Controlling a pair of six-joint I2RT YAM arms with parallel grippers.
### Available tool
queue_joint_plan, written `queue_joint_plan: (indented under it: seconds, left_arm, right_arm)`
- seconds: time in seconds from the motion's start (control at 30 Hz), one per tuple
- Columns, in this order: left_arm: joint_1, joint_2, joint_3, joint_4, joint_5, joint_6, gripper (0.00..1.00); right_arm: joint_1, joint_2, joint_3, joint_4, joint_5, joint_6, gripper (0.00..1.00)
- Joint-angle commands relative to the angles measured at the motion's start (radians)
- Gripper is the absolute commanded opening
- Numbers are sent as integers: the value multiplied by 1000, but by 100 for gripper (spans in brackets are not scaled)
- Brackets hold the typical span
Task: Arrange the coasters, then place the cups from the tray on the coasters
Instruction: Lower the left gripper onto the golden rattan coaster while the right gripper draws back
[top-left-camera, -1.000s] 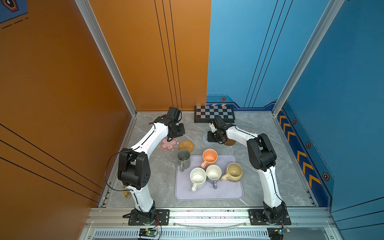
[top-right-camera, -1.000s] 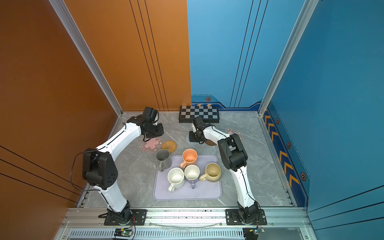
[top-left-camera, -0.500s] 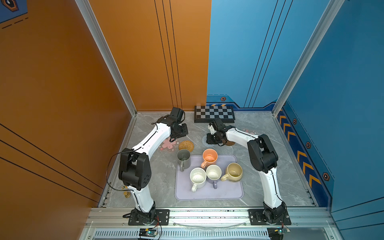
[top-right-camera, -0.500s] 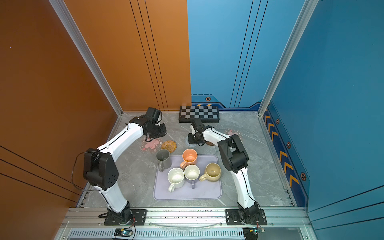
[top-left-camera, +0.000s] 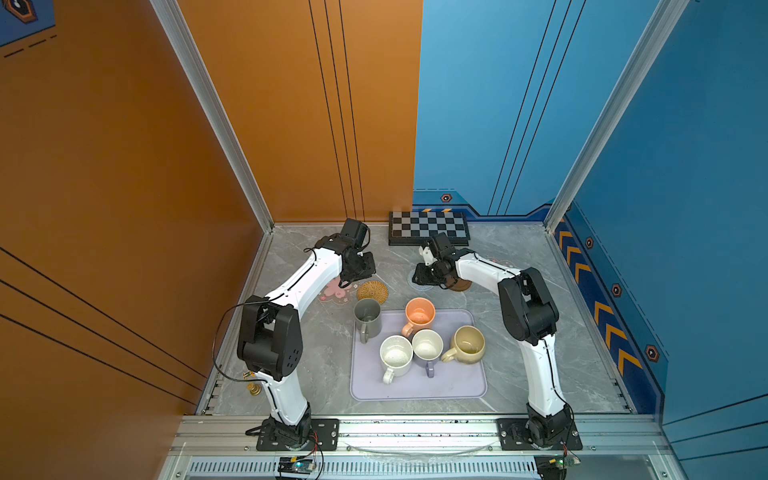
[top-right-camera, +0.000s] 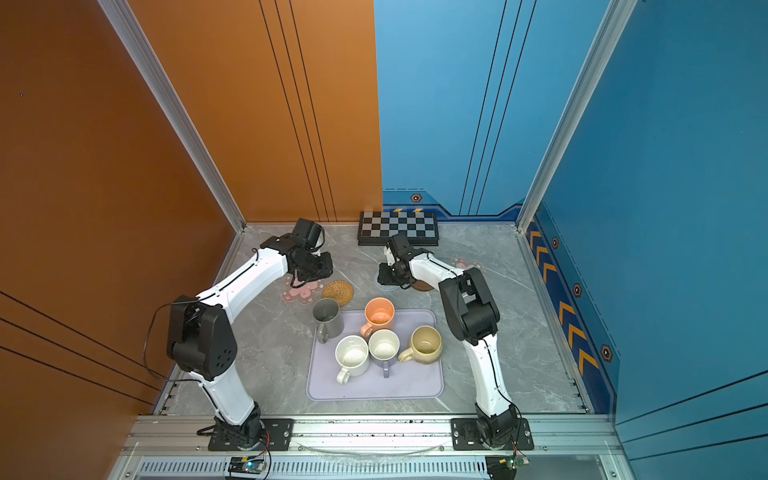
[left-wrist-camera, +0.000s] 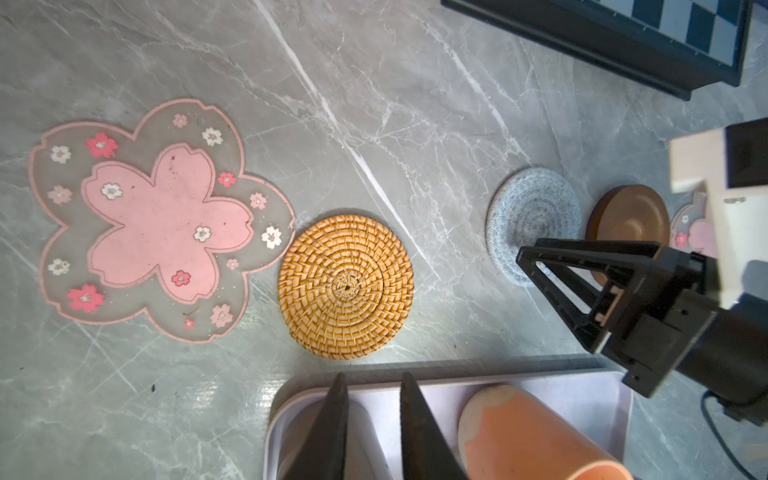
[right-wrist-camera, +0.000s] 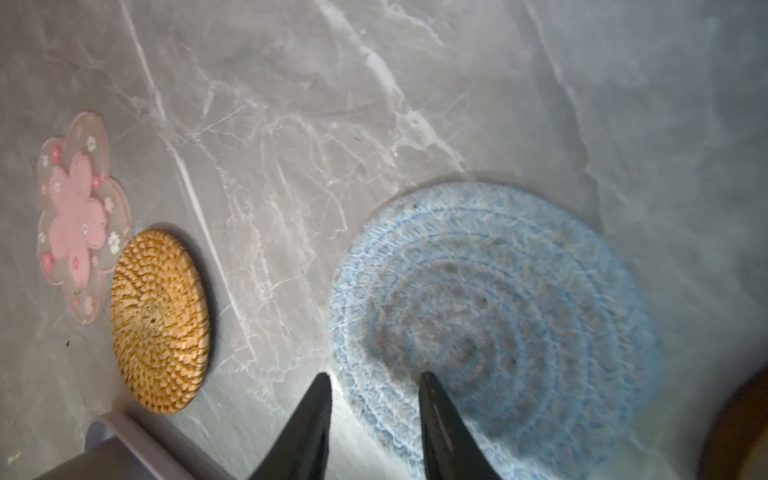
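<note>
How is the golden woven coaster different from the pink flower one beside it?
The rattan coaster is round; the flower coaster has petal edges. The rattan coaster is golden and solid; the flower coaster is see-through with pink blossoms. The flower coaster spreads wider than the rattan coaster. Both lie flat on the marble table.

I have bare marble (left-wrist-camera: 374, 124) between the rattan coaster (top-left-camera: 372, 291) and the spiral coaster (left-wrist-camera: 533, 220). The checkerboard (top-left-camera: 429, 227) closes the far side; the grey cup (top-left-camera: 368, 318) and orange cup (top-left-camera: 419, 312) stand near.
</note>
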Motion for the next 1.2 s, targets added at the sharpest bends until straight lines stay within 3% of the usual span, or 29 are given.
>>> queue_joint_plan:
  seconds: [0.0,0.13,0.4,1.17]
  left_arm:
    - [-4,37,-12,-44,33,7,24]
    - [-15,67,-6,-42,28,8,24]
    - [-13,135,3,-42,10,15,23]
    - [-9,418,197,-39,29,30,18]
  right_arm:
    - [9,-73,-17,63,-141,14,44]
    - [31,-121,-66,101,-147,32,45]
    - [18,-208,-117,90,-10,20,41]
    - [-75,-304,-208,76,48,13,41]
